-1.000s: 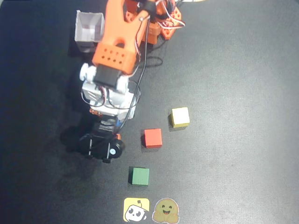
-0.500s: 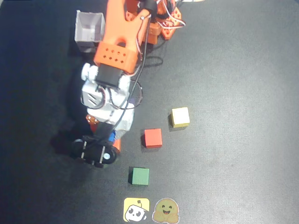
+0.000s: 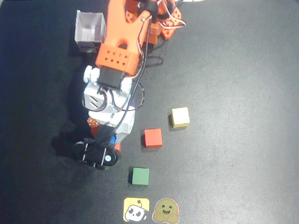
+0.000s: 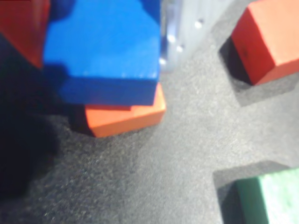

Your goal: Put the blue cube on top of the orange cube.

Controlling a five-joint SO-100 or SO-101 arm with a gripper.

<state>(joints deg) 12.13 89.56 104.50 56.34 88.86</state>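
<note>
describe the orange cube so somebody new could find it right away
Follow the arm down to its fingers in the overhead view. In the wrist view, the orange cube lies directly under the blue cube. It is paler orange than the uncovered red-orange cube to the right.

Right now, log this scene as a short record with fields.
surface: dark mat
gripper: over the stack, jaw state unclear
blue cube: above the orange cube, whose near edge sticks out in the wrist view; contact unclear
red cube: alone, right of the arm in the overhead view
yellow cube: up and right of the red one
green cube: below the red one
grey box: top left, by the arm
stickers: bottom edge
</note>
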